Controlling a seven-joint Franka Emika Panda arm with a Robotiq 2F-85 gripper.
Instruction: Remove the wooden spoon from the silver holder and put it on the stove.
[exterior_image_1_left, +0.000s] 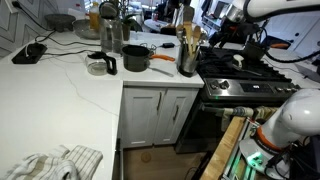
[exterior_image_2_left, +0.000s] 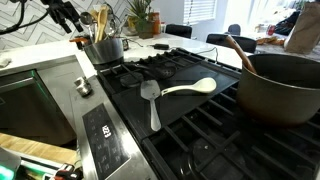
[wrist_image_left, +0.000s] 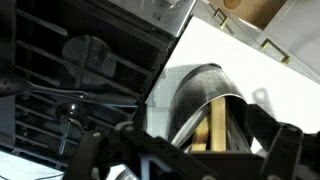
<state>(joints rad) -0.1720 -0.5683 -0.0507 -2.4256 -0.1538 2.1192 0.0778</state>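
- The gripper (wrist_image_left: 188, 152) has its fingers (wrist_image_left: 95, 150) spread wide, one at each side of the wrist view, and they hold nothing.
- Ahead of the fingers and in line with the gap between them stands the silver holder (wrist_image_left: 190, 100), upright on the white counter (wrist_image_left: 250, 70).
- A tan wooden strip, the wooden spoon (wrist_image_left: 215, 135), stands inside the holder, just beyond the fingertips.
- To one side of the fingers, beside the holder, lies the stove (wrist_image_left: 70, 60) with its black grates.
- In an exterior view the gripper (exterior_image_2_left: 66, 15) hangs near the tops of the wooden handles (exterior_image_2_left: 100, 18) that stick out of the holder (exterior_image_2_left: 106, 50). No contact shows, and which handle is the spoon cannot be told there.
- Farther from the fingers, a white spoon (exterior_image_2_left: 190, 88) and a metal spatula (exterior_image_2_left: 152, 100) lie touching on the stove (exterior_image_2_left: 200, 125).
- A big dark pot (exterior_image_2_left: 285, 90) sits well apart from the fingers, with another wooden utensil (exterior_image_2_left: 238, 52) leaning in it.
- In an exterior view a black pot (exterior_image_1_left: 135, 58) stands on the counter near the holder (exterior_image_1_left: 187, 62).
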